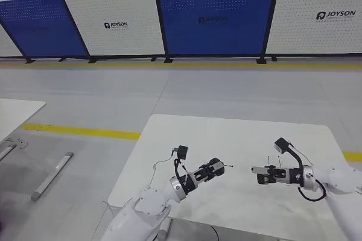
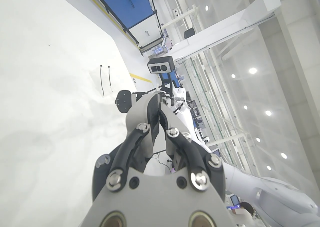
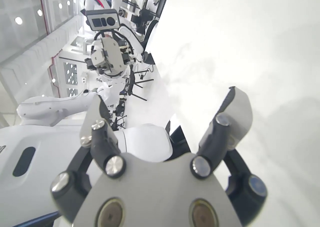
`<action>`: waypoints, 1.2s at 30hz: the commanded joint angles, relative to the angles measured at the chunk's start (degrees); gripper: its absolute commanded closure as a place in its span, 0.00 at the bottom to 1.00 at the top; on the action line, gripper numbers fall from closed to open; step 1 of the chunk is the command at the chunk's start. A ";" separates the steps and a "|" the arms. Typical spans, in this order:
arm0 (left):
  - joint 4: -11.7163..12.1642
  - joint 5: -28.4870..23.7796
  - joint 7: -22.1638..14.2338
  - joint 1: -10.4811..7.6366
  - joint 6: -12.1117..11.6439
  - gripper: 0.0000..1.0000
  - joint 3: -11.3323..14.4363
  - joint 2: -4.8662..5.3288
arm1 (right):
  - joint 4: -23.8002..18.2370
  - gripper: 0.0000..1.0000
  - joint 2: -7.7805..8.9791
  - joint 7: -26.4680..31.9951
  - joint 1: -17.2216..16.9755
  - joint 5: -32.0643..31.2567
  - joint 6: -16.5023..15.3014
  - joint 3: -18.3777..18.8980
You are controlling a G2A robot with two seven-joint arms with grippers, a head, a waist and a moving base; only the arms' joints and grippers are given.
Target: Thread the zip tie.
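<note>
My left gripper (image 1: 219, 166) (image 2: 159, 100) hovers over the middle of the white table (image 1: 229, 132), fingers shut on a thin dark zip tie (image 1: 228, 165) whose end pokes out toward the other arm. My right gripper (image 1: 257, 175) (image 3: 166, 95) faces it a short gap away, open and holding nothing. Two more black zip ties (image 1: 269, 159) (image 2: 102, 80) lie side by side on the table just beyond the right gripper. In the right wrist view the left gripper (image 3: 107, 59) shows farther off, end-on.
The table edge (image 1: 133, 169) runs close by the left arm, and a yellow floor line (image 1: 78, 129) lies beyond it. Another table (image 1: 9, 114) stands at far left. Blue and white panels (image 1: 217, 27) line the back.
</note>
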 commanded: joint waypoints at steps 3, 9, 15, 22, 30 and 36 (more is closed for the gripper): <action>0.00 0.00 0.00 0.00 0.00 1.00 0.00 0.00 | -4.79 0.00 1.75 -1.51 -5.49 0.72 -1.19 6.48; 0.00 0.00 0.00 0.00 0.00 1.00 0.00 0.00 | -11.28 0.00 3.16 2.43 -12.12 7.98 -4.47 12.70; 0.00 0.00 0.00 0.00 0.00 1.00 0.00 0.00 | -11.28 0.00 3.16 2.43 -12.12 7.98 -4.47 12.70; 0.00 0.00 0.00 0.00 0.00 1.00 0.00 0.00 | -15.61 0.00 3.22 -12.83 -13.49 -3.05 3.36 13.04; 0.00 0.00 0.00 0.00 0.00 1.00 0.00 0.00 | -22.70 0.00 5.05 -13.91 -18.85 -8.53 14.61 21.49; 0.00 0.00 0.00 0.00 0.00 1.00 0.00 0.00 | -21.05 0.00 5.85 -1.53 -14.40 -9.12 21.28 20.33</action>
